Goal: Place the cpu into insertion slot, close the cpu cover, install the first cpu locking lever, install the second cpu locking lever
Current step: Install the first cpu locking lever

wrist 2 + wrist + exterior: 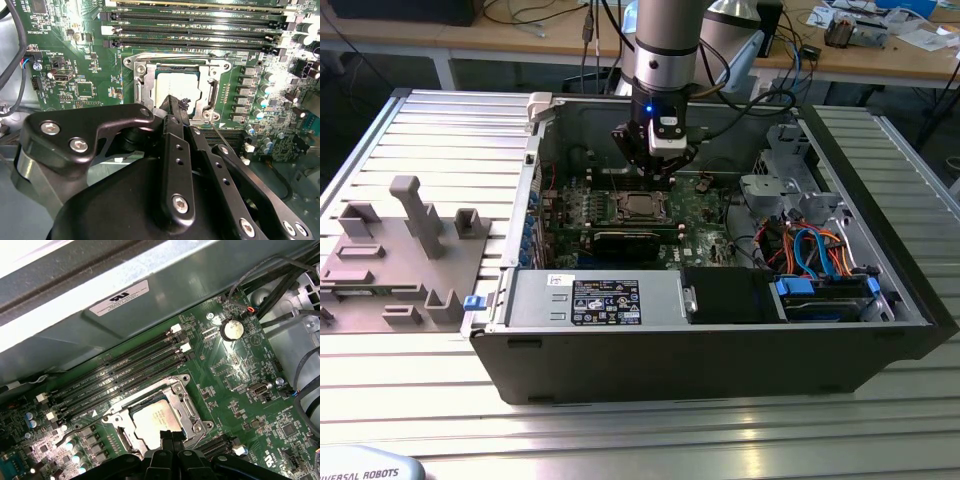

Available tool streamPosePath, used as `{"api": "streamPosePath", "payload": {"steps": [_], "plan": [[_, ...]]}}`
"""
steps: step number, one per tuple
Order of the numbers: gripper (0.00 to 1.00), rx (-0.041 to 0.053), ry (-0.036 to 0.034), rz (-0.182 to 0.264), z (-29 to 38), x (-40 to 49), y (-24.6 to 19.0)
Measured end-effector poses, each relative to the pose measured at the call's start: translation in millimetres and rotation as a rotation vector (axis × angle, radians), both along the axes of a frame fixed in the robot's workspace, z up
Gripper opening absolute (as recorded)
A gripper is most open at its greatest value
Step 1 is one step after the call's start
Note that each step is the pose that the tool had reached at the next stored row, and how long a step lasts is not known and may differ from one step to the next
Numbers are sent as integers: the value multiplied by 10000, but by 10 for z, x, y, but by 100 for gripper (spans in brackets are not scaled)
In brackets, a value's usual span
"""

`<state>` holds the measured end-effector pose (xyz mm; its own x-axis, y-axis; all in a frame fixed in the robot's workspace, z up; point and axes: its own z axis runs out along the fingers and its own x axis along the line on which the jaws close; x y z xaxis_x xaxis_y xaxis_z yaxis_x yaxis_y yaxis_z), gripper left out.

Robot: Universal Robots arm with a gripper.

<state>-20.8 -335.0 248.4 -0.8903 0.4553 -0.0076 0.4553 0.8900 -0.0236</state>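
the gripper [175, 106] hangs straight over the insertion slot [176, 85] on the green motherboard [80, 75], its two black fingers pressed together into one narrow tip with nothing between them. that tip sits just above the socket's edge on the side away from the long memory slots [195, 30], so the work lies directly beneath and a little ahead of the fingers, toward those slots. the cpu [175, 82] already lies flat in the slot, a small square with a matte silver-grey metal top, seen through the square window of the cpu cover [145, 80], a thin bright stamped-metal frame that looks folded down around the chip. whether the cover is fully seated i cannot tell. a thin wire lever [217, 132] runs out from the socket corner beside the fingers, slanting away across the board; it seems not yet latched, by my judgement. in the exterior view the gripper [655, 165] stands inside the open computer case [720, 350], near the case's far wall, with the socket [638, 206] just below it.
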Motion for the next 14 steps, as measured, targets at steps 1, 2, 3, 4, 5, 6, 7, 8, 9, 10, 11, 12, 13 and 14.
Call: {"api": "streamPosePath", "payload": {"steps": [1, 2, 3, 4, 5, 6, 7, 8, 9, 10, 11, 12, 13, 14], "plan": [[11, 0, 0, 5, 0, 0, 0], [11, 0, 0, 9, 0, 0, 0], [11, 0, 0, 14, 0, 0, 0], [11, 0, 0, 17, 0, 0, 0], [11, 0, 0, 23, 0, 0, 0], [11, 0, 0, 30, 0, 0, 0], [11, 0, 0, 34, 0, 0, 0], [11, 0, 0, 38, 0, 0, 0], [11, 0, 0, 44, 0, 0, 0], [11, 0, 0, 48, 0, 0, 0], [11, 0, -1, 54, 0, 0, 0], [11, 0, 0, 58, 0, 0, 0], [11, 0, 0, 73, 0, 0, 0], [11, 0, 0, 95, 0, 0, 0]]}}
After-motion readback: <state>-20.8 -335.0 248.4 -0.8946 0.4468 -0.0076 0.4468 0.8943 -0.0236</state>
